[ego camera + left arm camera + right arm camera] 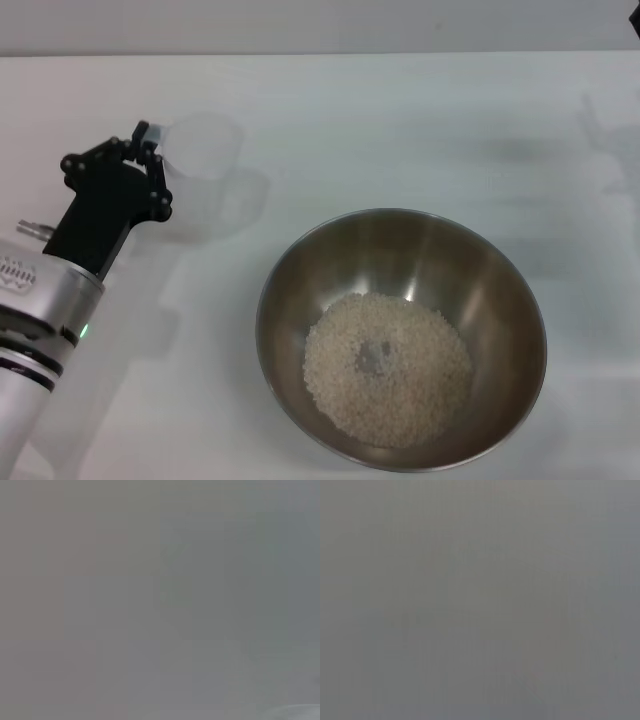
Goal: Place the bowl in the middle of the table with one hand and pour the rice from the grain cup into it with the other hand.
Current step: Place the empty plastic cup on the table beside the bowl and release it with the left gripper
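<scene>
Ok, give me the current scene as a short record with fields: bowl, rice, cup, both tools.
bowl: the bowl stands on the table, nearer the robot than the cup
rice: the rice lies heaped inside the bowl
cup: the grain cup is off the table, apparently empty, left of the bowl
left tool: the left tool is holding the cup
right tool: not in view

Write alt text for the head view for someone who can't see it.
A large round stainless-steel bowl sits on the plain white table, holding a loose heap of off-white rice. At the far left, the black left gripper is holding a small translucent plastic grain cup, which is off the table, apart from the bowl.
</scene>
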Robot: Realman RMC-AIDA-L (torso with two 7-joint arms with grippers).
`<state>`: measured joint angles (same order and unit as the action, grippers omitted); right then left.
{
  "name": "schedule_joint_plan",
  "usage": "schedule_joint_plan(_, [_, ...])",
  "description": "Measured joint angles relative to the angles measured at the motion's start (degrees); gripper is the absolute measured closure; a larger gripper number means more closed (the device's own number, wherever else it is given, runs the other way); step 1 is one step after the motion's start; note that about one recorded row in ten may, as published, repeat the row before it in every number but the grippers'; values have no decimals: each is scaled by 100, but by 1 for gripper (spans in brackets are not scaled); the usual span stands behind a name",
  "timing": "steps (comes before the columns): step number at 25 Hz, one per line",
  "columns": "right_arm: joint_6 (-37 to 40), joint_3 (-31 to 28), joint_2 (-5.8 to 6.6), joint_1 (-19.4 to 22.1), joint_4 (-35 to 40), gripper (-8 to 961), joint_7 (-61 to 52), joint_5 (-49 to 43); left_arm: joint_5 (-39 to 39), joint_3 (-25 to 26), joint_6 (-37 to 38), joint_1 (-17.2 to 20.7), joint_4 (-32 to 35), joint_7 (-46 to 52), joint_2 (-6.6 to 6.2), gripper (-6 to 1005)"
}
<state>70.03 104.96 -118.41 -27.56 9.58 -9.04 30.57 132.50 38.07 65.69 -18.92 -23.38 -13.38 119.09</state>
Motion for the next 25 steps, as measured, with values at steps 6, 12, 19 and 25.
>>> schedule_joint_plan(6, [69,4,-3,13,0,176,-11,0,-135,4,-422,-52,47,376,0,926])
schedule_joint_plan(12, [73,4,-2,14,0,176,-15,0,-144,10,-615,-61,50,394,5,923])
schedule_joint_plan(19, [155,19,-7,20,0,176,-22,2,-201,16,-744,-68,102,405,9,920])
schedule_joint_plan(25, [155,32,-8,32,0,176,-25,2,-206,16,-846,-68,113,409,9,917])
